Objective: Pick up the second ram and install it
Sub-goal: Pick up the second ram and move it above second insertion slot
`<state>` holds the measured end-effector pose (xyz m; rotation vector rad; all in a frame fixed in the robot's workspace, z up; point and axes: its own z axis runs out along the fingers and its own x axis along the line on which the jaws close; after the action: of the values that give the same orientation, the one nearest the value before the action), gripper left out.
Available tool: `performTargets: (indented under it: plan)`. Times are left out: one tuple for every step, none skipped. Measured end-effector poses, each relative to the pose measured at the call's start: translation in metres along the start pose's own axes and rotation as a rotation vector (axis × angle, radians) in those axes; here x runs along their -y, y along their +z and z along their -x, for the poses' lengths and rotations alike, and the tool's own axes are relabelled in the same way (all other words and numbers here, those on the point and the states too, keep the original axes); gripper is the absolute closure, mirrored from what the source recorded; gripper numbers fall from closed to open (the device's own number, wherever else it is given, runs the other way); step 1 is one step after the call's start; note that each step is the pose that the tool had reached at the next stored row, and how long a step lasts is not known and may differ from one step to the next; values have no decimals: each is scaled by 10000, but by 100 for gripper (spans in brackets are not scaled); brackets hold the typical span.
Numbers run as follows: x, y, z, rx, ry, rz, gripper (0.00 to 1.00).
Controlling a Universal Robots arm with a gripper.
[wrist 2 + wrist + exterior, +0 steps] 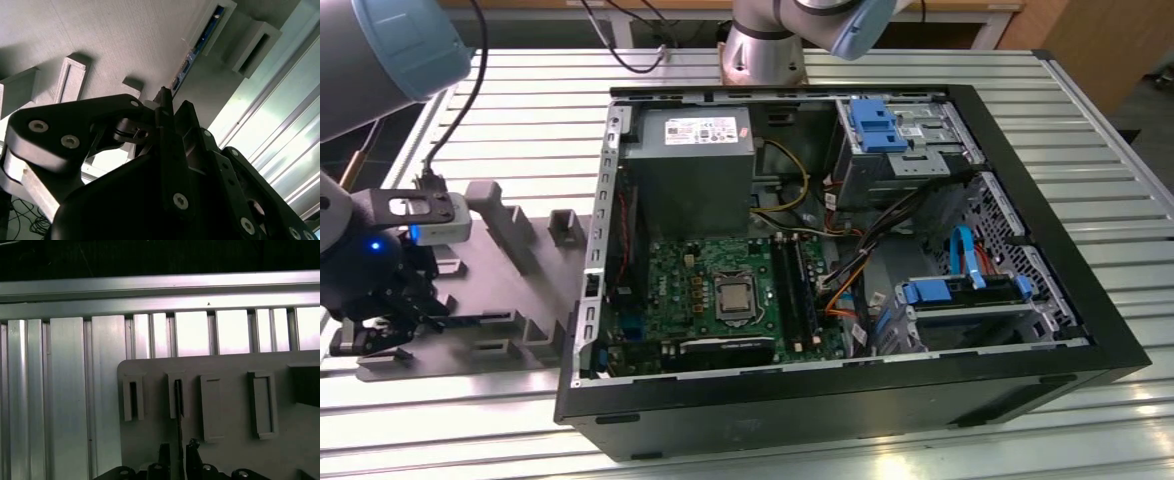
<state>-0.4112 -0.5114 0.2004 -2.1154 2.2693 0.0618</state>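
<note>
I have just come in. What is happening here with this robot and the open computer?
One robot arm is working at the grey fixture plate, which lies on the exterior view's left of the open computer case. Its gripper is down over this plate, in line with the second ram, which stands on edge in a slot of the plate in the first wrist view. The ram is in the fixture, not in the motherboard slots inside the case, so the install is not yet done.
</note>
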Motion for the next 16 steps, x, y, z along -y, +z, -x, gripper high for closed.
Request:
performTargets:
  plan:
    - [0, -3, 0, 1, 0, 0, 73]
    - [0, -7, 1, 2, 0, 1, 73]
    - [-1, -7, 1, 19, 0, 2, 73]
    - [-1, -8, 1, 38, 1, 4, 73]
    - [-1, -8, 1, 40, 2, 3, 73]
    - [-1, -8, 1, 41, 2, 4, 73]
    - [0, -7, 1, 41, 1, 4, 73]
    - [0, -6, 2, 44, 1, 4, 73]
    - [0, -5, 2, 45, -1, 4, 73]
    - [1, -2, 4, 46, -1, 3, 73]
    - [0, -1, 7, 47, -1, 2, 73]
    - [-1, -2, 11, 45, 1, 4, 73]
    - [-1, 0, 15, 46, 0, 3, 73]
    - [-1, 1, 18, 47, 0, 3, 73]
    - [-1, 2, 20, 47, -1, 3, 73]
    - [-1, 5, 21, 47, -1, 3, 73]
